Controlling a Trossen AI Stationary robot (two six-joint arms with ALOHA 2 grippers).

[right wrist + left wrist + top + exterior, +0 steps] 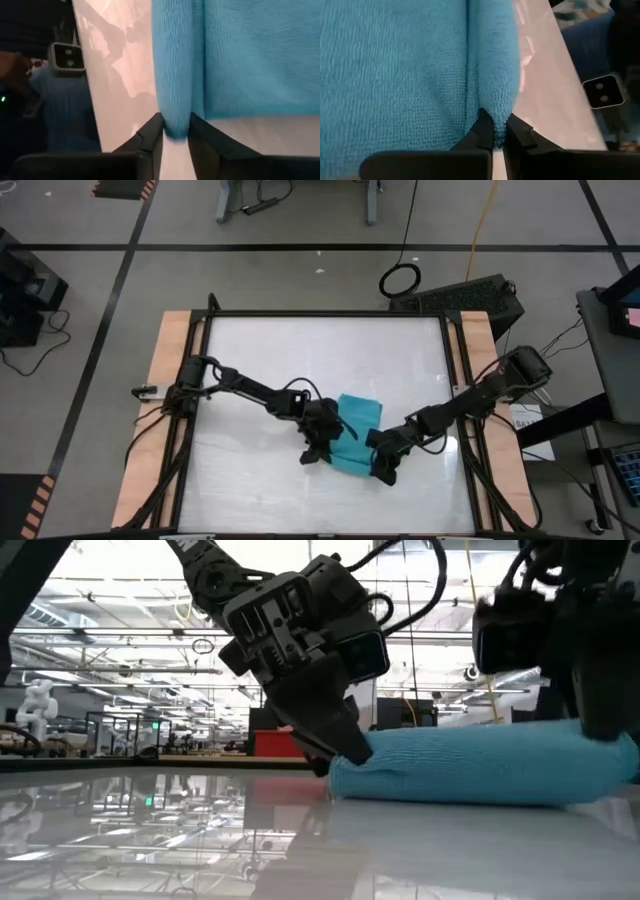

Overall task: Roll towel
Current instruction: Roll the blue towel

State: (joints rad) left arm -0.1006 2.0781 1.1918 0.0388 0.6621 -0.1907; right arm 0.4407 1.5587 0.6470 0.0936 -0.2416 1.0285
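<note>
The turquoise towel (358, 418) lies on the white table (300, 350), near its front middle. Its near edge is rolled into a thick tube (480, 770) that rests on the tabletop, and the flat part lies behind it. My left gripper (326, 450) is shut on the tube's left end. My right gripper (384, 468) has its fingers on either side of the tube's right end, with a wider gap than the left's. In the low view, my left gripper (345, 758) stands at the roll's left end and my right gripper (605, 735) at its right. My left gripper pinches the end of the rolled edge (497, 116) between its two fingers, coming slanting down from the table's left. The roll lies on the table. My right gripper has the roll's other end (175, 114) between its two fingers, slanting down from the right. The cloth fills the gap and narrows a little there.
Wooden side rails (172, 380) and a black frame border the table. Bare white surface lies beyond the towel toward the far edge and to both sides. Cables and equipment stand on the floor around the table.
</note>
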